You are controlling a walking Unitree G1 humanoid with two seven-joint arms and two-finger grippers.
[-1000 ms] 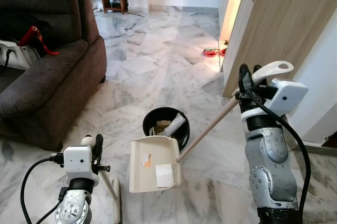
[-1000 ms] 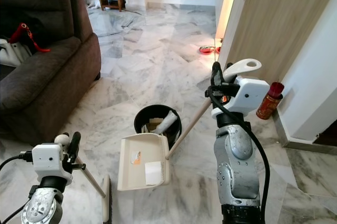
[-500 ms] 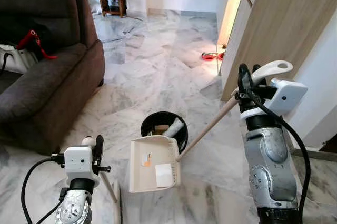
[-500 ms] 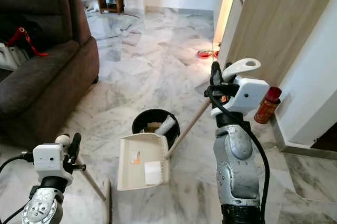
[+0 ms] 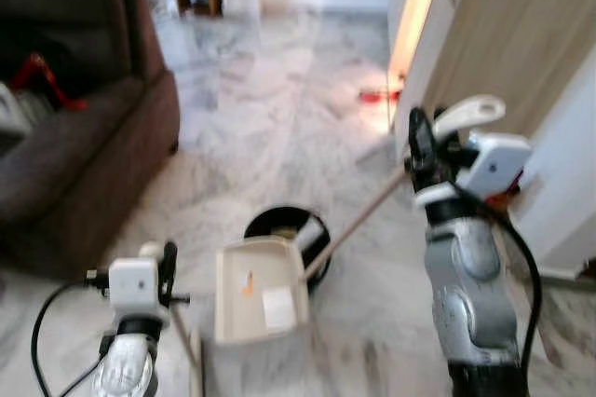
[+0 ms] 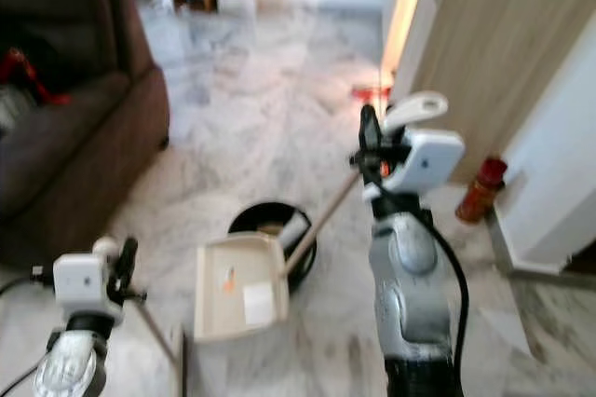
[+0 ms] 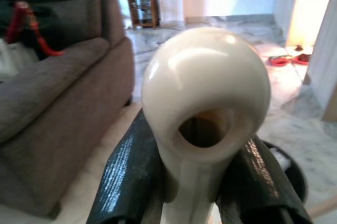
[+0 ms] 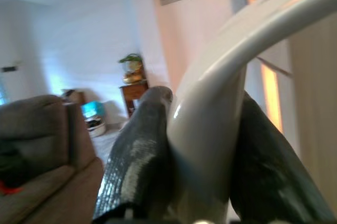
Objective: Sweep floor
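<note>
While the head views are smeared with blur, the layout on the marble floor (image 5: 279, 99) reads well enough. The right gripper (image 5: 421, 150) is raised at the robot's right, its black fingers (image 8: 142, 150) clamped around the white looped grip of the dustpan handle (image 5: 354, 222), a pale pole slanting down to the cream dustpan (image 5: 259, 290). A white scrap and a small orange mark show in the pan. Just behind the pan, touching it in these views, sits a round black bin (image 5: 284, 229) with a pale item inside. Low on the robot's left, the left gripper (image 5: 160, 262) squeezes the rounded white top of the broom handle (image 7: 205, 103) between both fingers. A dark brown sofa (image 5: 74, 145) stands to the left, and a red spray can (image 6: 477, 190) near the wall at right.
</note>
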